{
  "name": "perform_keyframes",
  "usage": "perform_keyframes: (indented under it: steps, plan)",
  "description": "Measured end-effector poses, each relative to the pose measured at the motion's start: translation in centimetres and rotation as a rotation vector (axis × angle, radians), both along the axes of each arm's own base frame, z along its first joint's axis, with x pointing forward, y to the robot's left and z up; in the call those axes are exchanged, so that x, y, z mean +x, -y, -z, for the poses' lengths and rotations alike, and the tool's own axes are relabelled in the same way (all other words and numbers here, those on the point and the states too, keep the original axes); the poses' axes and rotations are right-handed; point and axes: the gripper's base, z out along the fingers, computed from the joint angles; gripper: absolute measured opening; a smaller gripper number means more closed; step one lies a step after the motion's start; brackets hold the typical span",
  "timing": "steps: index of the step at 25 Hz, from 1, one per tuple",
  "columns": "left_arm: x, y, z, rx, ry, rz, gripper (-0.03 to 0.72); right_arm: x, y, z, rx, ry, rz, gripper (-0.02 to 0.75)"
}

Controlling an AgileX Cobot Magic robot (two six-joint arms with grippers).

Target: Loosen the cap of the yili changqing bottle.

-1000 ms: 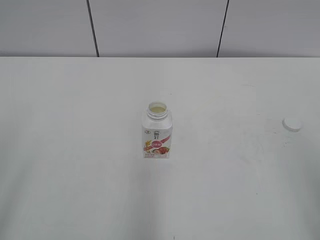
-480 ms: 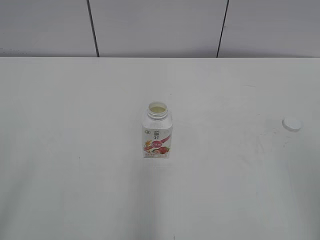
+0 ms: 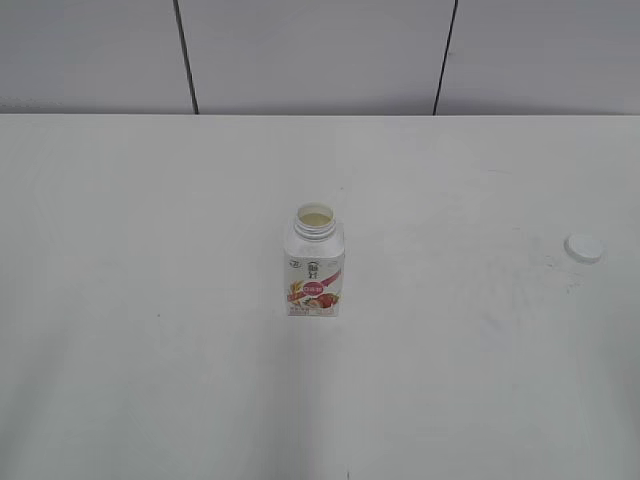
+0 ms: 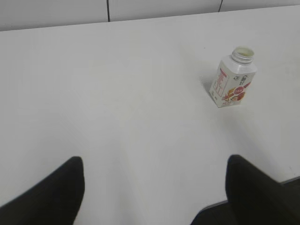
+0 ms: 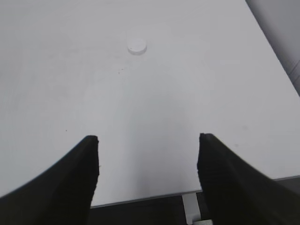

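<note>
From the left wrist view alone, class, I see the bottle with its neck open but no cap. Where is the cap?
Observer: The cap lies flat on the table, far to the right of the bottle in the exterior view, well apart from it.
Operator: Is the right gripper anywhere near it?
Observer: No. The right wrist view shows the right gripper open and empty, with the cap ahead of its fingers, a little to the left.
Operator: Does either arm show in the exterior view?
Observer: Neither does. Only the bottle and the cap show on the table there.
</note>
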Motion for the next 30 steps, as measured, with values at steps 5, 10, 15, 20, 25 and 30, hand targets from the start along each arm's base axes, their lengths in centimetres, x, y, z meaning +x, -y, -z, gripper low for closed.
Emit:
perform_keyframes:
  steps: [5,10,15,20,25,30]
  plan:
    - [-0.1,0.2,0.0,-0.025,-0.005,0.018,0.562,-0.9,0.1,0.0,-0.001,0.061,0.033,0.522]
    - [-0.1,0.3,0.0,-0.028,-0.004,0.020,0.562,-1.2,0.1,0.0,-0.002,0.077,0.035,0.522]
    - [0.0,0.3,0.0,-0.028,-0.002,-0.046,0.562,-1.1,-0.2,0.1,0.004,0.078,0.004,0.522]
    - [0.0,0.5,0.0,-0.029,-0.001,-0.167,0.562,-1.1,-0.4,0.0,0.011,0.080,-0.024,0.522]
    - [0.1,0.5,0.0,-0.030,0.000,-0.186,0.562,-1.1,-0.5,0.0,0.012,0.081,-0.029,0.522]
    - [0.1,0.5,0.0,-0.031,-0.001,-0.186,0.562,-1.1,-0.5,0.0,0.012,0.081,-0.030,0.522]
